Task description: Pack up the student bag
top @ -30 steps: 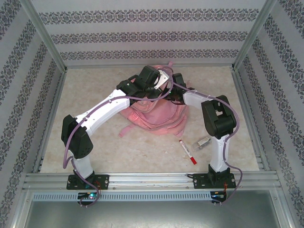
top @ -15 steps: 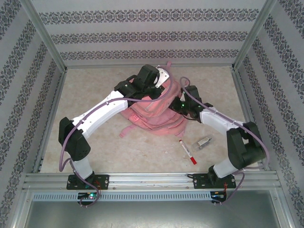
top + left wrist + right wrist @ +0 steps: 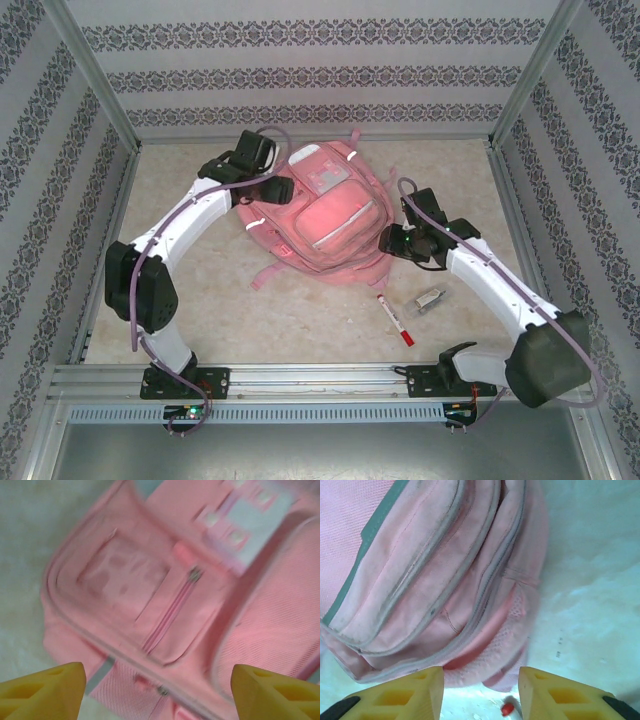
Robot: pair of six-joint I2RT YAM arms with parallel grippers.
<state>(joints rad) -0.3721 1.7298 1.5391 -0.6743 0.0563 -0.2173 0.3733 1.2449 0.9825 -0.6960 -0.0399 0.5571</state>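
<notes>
Pink woven fabric: the student bag [image 3: 325, 215], a large backpack with thin silver reflective strips [image 3: 338, 230], lies flat, front up, mid-desk toward the far wall. The desk [image 3: 200, 290] is pale, marbled and matt.

Left wrist view, blurred: a padded front pocket with a pink zip [image 3: 172, 610] running on a slant, coarser twill weave to the right, and a pale patch [image 3: 255, 515] near the top edge. Pocket contents can't be seen; its zip looks closed.

Left gripper [image 3: 157, 692]: yellow fingers spread wide over the bag's left side, nothing between them.

Right gripper [image 3: 481, 692]: yellow fingers apart, holding nothing, just off the bag's right lower corner. That view shows stacked piped seams, grey-edged zips and a pink mesh side pocket [image 3: 517, 610].

Near the bag, on bare desk: a slim white marker with red cap [image 3: 395, 320], and just beside it a small clear plastic object [image 3: 430, 299], too small to name.
</notes>
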